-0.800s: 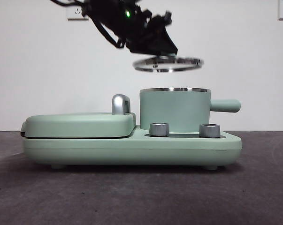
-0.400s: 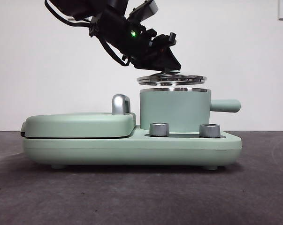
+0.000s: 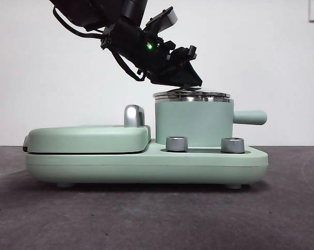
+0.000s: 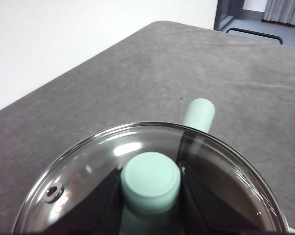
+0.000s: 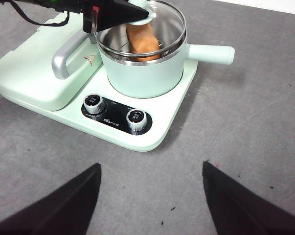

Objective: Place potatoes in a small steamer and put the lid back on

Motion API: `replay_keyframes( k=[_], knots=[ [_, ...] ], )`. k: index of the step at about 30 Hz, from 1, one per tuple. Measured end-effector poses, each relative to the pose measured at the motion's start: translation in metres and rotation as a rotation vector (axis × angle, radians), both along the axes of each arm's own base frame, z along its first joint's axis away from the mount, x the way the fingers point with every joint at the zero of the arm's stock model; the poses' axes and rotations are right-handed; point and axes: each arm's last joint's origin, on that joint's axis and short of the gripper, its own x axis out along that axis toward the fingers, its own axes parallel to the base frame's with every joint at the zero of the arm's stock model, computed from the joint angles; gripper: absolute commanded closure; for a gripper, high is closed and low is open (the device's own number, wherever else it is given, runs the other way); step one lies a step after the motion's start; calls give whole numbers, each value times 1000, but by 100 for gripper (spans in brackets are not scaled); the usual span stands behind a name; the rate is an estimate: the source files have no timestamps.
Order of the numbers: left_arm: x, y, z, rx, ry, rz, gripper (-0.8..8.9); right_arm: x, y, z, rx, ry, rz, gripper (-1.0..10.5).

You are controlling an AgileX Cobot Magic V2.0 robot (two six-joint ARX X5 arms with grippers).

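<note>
Front view shows the left pincer (image 3: 185, 78) clamped on the knob (image 4: 150, 181) of the lid (image 3: 192, 95), which sits on the steel rim of the small steamer (image 3: 194, 122). Inside the steamer, under the glass, lies the potato (image 5: 142, 41). Well back from the steamer over the grey tabletop (image 5: 245, 122), the right pincer (image 5: 149, 196) hangs with its jaws spread wide, holding nothing.

The left arm (image 3: 120, 31) is black and angular, with looped black cables (image 3: 123, 65) and a small green light (image 3: 150, 46) (glowing). The right tool (image 5: 149, 196) shows two black wedge-shaped jaws.
</note>
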Motion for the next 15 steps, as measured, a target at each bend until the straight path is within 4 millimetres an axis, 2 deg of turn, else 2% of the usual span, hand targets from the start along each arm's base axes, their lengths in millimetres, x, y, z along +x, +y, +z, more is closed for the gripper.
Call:
replay_keyframes(
  k=[15],
  knots=[
    [-2,-4,-1,-4,5,-25,800,0,0,0,0,0,0,621]
  ],
)
